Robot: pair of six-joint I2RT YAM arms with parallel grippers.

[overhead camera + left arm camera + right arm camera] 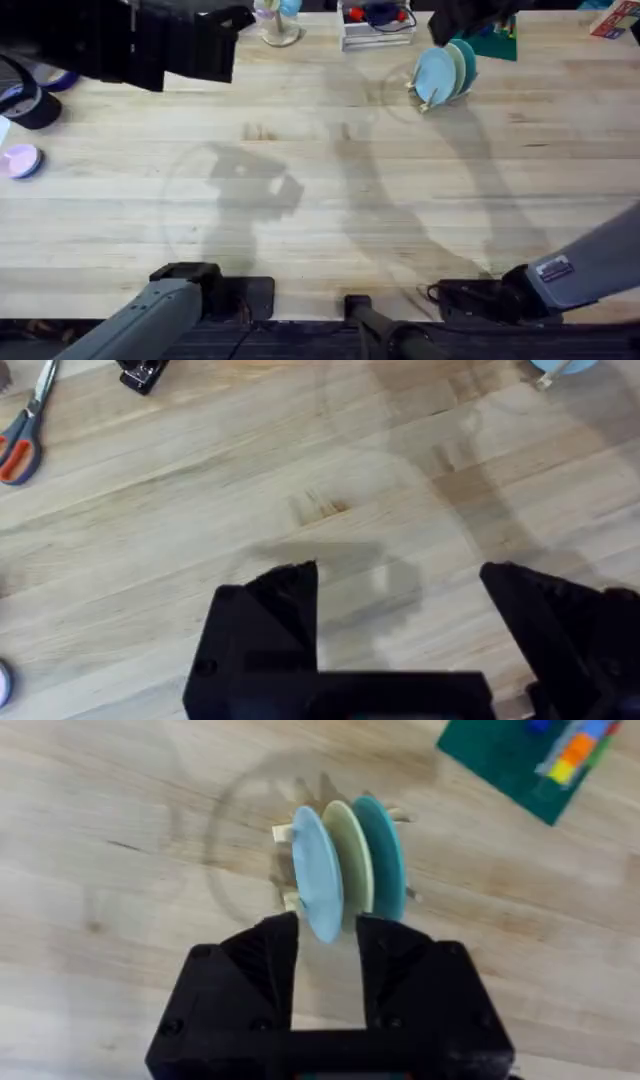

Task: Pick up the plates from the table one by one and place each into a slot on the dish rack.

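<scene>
Three plates stand upright in the small wooden dish rack at the table's far right: a light blue plate, a cream plate and a teal one. From overhead, the light blue plate is the nearest of the row. My right gripper hangs over the rack, open, with nothing in the gap between its black fingers. My left gripper is open wide above bare table, holding nothing; its arm shows large and dark at the overhead view's upper left.
A pink disc and a dark tape roll lie at the table's left edge. Scissors lie near the left arm. A white tray and a green board sit behind the rack.
</scene>
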